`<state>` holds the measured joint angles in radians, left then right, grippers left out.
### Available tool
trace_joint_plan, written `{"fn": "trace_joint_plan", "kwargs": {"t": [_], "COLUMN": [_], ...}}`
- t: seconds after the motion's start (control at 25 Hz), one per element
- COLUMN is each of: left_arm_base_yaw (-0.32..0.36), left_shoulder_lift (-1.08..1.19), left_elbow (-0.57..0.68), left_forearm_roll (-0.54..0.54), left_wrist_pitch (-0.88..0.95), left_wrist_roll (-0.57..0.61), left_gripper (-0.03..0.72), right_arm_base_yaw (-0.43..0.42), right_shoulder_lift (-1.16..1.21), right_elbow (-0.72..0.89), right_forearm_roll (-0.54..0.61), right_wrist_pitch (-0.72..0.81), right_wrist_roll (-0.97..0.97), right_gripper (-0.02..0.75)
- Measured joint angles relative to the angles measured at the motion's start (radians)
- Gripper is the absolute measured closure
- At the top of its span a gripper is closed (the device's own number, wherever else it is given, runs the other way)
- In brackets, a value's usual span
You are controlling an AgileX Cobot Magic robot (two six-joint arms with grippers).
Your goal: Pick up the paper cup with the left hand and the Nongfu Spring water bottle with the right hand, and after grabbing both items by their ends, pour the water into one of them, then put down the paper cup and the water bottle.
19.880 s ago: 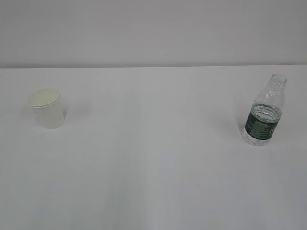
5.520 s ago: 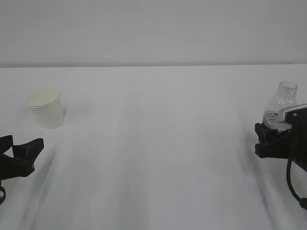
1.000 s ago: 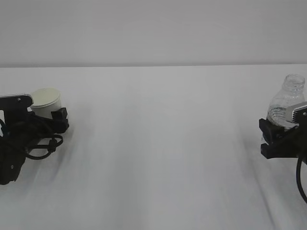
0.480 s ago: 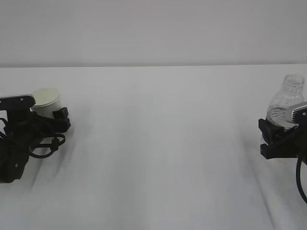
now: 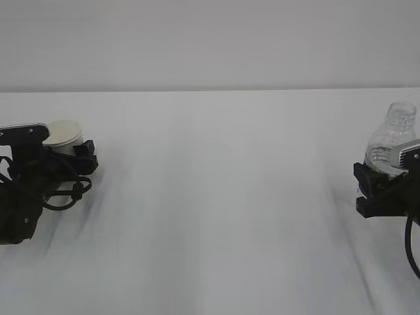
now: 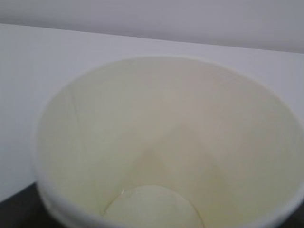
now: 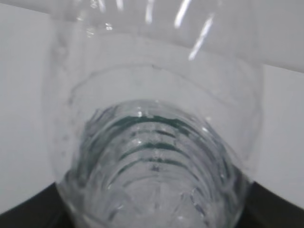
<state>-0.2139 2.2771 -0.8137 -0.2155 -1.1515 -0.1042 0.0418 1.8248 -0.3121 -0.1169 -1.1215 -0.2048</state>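
The table [image 5: 216, 197] carries both things, far apart. At 3 o'clock the right hand [image 5: 377, 190] grips the bottle [image 5: 387, 147] low on its body, unchanged over the last second. At 9 o'clock the left hand [image 5: 69, 157] is open round the cup [image 5: 63, 134], starting to close, which has shifted slightly up and left; whether it is lifted I cannot tell. The cup [image 6: 161, 142] looks empty. Only the right grasp appears made, so closing the left hand likely comes next.
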Motion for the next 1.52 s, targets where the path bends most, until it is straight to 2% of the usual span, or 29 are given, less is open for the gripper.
{"fn": "trace_joint_plan", "kwargs": {"t": [0.24,0.48,0.96,1.28,1.52], "left_arm_base_yaw": [0.0,0.0,0.0,0.0,0.0], "left_shoulder_lift": [0.0,0.0,0.0,0.0,0.0], "left_elbow": [0.0,0.0,0.0,0.0,0.0], "left_forearm_roll": [0.0,0.0,0.013,0.082,0.174], "left_wrist_pitch": [0.0,0.0,0.0,0.0,0.0], "left_wrist_roll": [0.0,0.0,0.0,0.0,0.0], "left_gripper": [0.06,0.128,0.2,0.202,0.202], "right_arm_base_yaw": [0.0,0.0,0.0,0.0,0.0], "right_shoulder_lift": [0.0,0.0,0.0,0.0,0.0], "right_elbow": [0.0,0.0,0.0,0.0,0.0], "right_forearm_roll": [0.0,0.0,0.0,0.0,0.0], "right_wrist_pitch": [0.0,0.0,0.0,0.0,0.0], "right_wrist_roll": [0.0,0.0,0.0,0.0,0.0], "right_gripper": [0.282,0.282,0.282,0.282,0.282]}}
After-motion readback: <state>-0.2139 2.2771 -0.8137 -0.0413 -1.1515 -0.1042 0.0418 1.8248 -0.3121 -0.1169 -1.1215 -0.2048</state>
